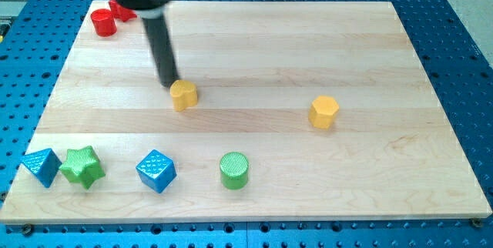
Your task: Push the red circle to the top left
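The red circle (103,22) sits near the board's top left corner. A second red block (121,9) lies just to its upper right, partly hidden by the arm, so its shape is unclear. My tip (171,85) is down near the board's middle left, well to the lower right of the red circle. It stands right at the upper left edge of a yellow block (184,95).
A yellow hexagon (324,112) lies at the right of centre. Along the bottom left are a blue triangle (41,166), a green star (82,166), a blue cube (156,171) and a green circle (234,170). The wooden board (308,48) rests on a blue perforated table.
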